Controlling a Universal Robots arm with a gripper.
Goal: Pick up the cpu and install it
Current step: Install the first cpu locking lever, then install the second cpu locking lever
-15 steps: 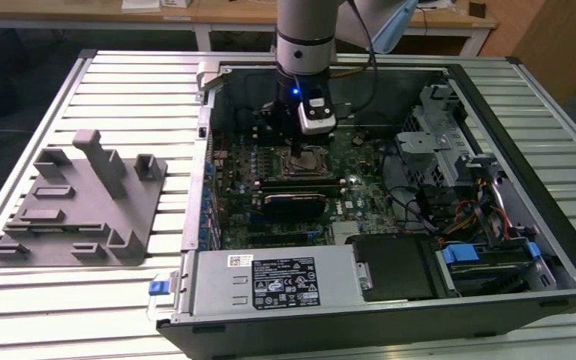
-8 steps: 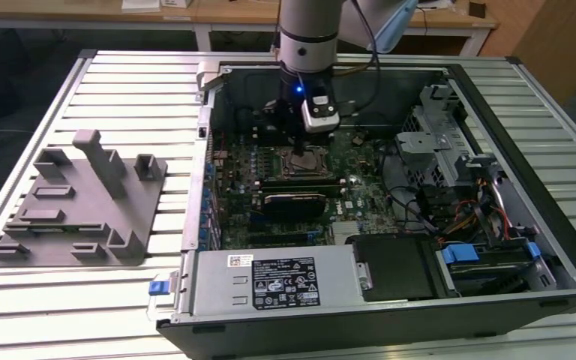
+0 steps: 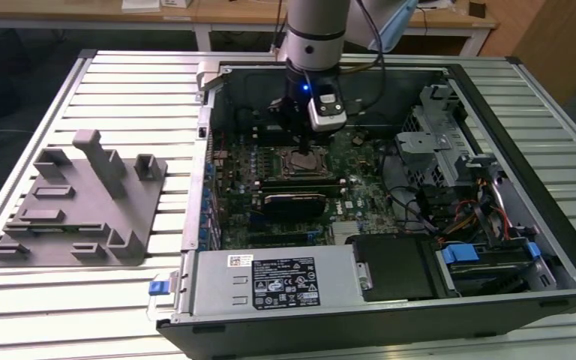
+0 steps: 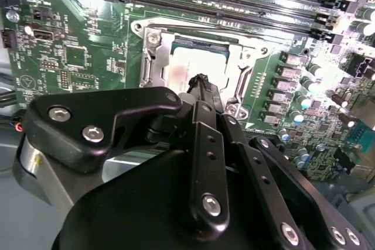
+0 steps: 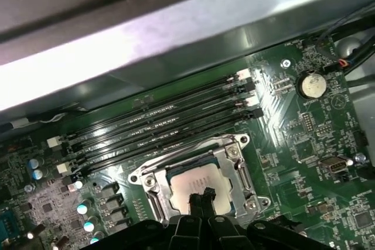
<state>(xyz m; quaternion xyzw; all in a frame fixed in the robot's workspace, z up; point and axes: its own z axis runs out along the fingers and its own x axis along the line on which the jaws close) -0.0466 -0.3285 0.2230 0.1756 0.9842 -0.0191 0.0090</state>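
The cpu (image 5: 190,184) lies flat inside the metal socket frame (image 5: 227,155) on the green motherboard (image 5: 304,144), its silvery top facing up. In the second wrist view the cpu (image 4: 190,62) sits in the same frame, just beyond the fingertips. My gripper (image 5: 202,198) hangs right over the chip's near edge, its two black fingers pressed together with nothing between them. Whether the tips touch the chip I cannot tell. In the exterior view the gripper (image 3: 299,141) stands straight above the socket (image 3: 303,160), inside the open computer case (image 3: 388,311).
Black memory slots (image 5: 158,127) run alongside the socket. A drive cage (image 3: 438,135) and cables (image 3: 458,210) fill the case at the exterior view's right. The power supply (image 3: 268,281) sits at the front. A grey fixture (image 3: 83,202) stands on the slatted table (image 3: 118,315).
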